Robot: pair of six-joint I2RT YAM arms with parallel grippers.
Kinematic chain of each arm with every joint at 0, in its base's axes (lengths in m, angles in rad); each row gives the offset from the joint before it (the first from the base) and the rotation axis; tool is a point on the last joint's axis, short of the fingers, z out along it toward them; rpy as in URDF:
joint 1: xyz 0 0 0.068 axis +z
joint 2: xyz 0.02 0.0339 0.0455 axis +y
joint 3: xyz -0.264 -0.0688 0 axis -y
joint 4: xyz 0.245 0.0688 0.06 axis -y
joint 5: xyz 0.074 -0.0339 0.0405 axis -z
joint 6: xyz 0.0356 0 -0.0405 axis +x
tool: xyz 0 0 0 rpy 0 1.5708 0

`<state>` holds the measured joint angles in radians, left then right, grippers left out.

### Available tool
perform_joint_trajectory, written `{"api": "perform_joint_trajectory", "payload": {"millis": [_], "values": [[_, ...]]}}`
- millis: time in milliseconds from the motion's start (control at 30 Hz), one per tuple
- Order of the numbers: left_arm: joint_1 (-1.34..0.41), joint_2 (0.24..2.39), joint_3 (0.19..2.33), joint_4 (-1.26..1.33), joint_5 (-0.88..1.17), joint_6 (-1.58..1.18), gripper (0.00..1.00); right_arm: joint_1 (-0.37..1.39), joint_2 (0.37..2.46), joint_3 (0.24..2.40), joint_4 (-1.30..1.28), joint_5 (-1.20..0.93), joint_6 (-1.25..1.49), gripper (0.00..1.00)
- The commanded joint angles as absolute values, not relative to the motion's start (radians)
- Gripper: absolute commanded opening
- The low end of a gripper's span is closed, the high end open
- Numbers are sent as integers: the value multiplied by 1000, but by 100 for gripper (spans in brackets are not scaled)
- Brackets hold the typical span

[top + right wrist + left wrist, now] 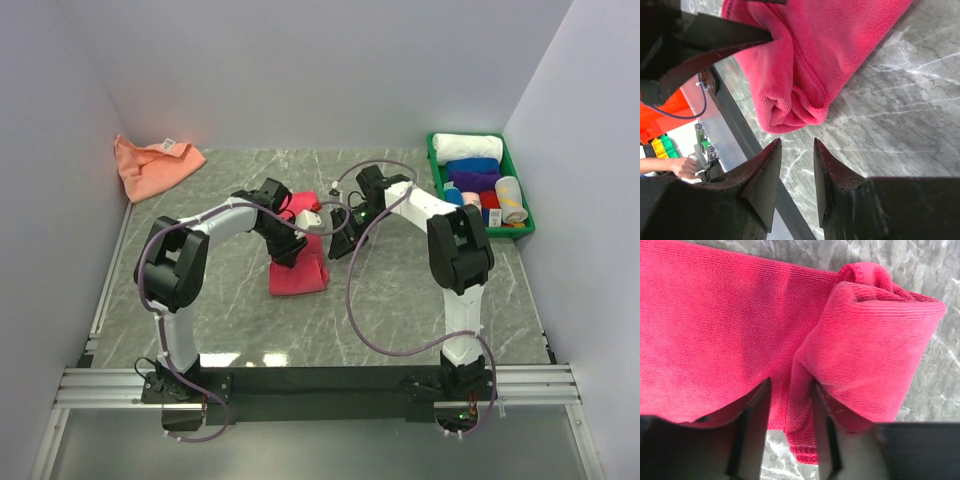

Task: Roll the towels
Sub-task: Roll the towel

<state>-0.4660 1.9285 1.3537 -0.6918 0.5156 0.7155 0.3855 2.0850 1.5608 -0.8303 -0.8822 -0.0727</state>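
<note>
A red towel lies in the middle of the table, partly rolled from its near end. In the left wrist view the towel lies flat on the left, with a loose roll on the right. My left gripper is partly open around a fold of it at the roll's far edge, and sits over the towel's top in the top view. My right gripper is slightly open and empty, just short of the roll's end. It is to the right of the towel in the top view.
An orange towel lies crumpled at the back left corner. A green bin at the back right holds several rolled towels. Walls close in the left, back and right sides. A metal rail runs along the near edge.
</note>
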Motion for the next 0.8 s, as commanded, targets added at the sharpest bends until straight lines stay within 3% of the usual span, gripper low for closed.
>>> {"api": "perform_joint_trajectory", "payload": {"millis": [0, 167, 433, 767], "values": [[-466, 1862, 1391, -678, 549, 695, 47, 379, 1997, 1584, -804, -914, -55, 40], [-428, 1826, 1416, -686, 569, 620, 52, 379, 1979, 1611, -772, -959, -12, 43], [-276, 1724, 1425, -808, 698, 534, 50, 443, 1948, 1623, -767, -1009, -9, 44], [-193, 1533, 1189, -747, 746, 466, 51, 551, 2071, 1580, -695, -921, 26, 42]]}}
